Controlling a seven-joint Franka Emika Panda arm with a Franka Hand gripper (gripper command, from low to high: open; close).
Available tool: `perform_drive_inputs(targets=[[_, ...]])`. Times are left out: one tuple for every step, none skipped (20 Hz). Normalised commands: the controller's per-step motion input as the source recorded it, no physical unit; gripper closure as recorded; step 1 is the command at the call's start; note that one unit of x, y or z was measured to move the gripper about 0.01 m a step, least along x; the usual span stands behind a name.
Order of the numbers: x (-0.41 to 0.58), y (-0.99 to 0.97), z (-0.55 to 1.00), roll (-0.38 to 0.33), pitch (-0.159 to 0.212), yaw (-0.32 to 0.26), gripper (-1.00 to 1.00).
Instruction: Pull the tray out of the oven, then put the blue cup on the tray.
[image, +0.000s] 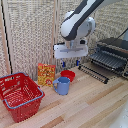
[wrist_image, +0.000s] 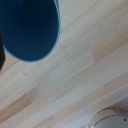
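The blue cup (image: 62, 85) stands upright on the wooden table, its handle toward the exterior view's left. My gripper (image: 70, 64) hangs a little above and behind it, open, with nothing between its fingers. In the wrist view the blue cup (wrist_image: 29, 27) shows from above as a dark blue round opening; my fingers do not clearly show there. The oven (image: 114, 50) sits at the exterior view's right with its striped door flap (image: 93, 73) folded down. The dark barred tray (image: 107, 59) lies in the oven's open mouth.
A low red bowl (image: 68, 75) sits just behind the cup, under my gripper. A yellow box (image: 46, 74) stands to the exterior view's left of it, and a red wire basket (image: 20, 95) farther left. A pale round object (wrist_image: 110, 120) shows at the wrist view's edge.
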Motion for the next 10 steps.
perform_drive_inputs(targets=[[-0.277,0.12,-0.34,0.0,0.044,-0.044,-1.0],[-0.28,0.11,-0.33,0.0,0.049,-0.039,-1.0],[-0.317,0.1,-0.34,0.0,0.045,-0.033,-1.0],[-0.306,0.11,-0.35,0.0,0.045,-0.033,-1.0],[-0.32,0.09,-0.35,-0.01,0.031,-0.03,-1.0],[-0.289,0.08,-0.35,-0.023,0.016,-0.023,-1.0],[-0.243,0.06,-0.36,-0.031,0.0,-0.01,-1.0],[-0.22,0.06,-0.36,-0.044,0.0,0.0,-1.0],[-0.197,0.02,-0.37,-0.043,-0.003,0.0,-1.0],[-0.203,0.0,-0.38,-0.029,-0.009,0.015,-1.0]])
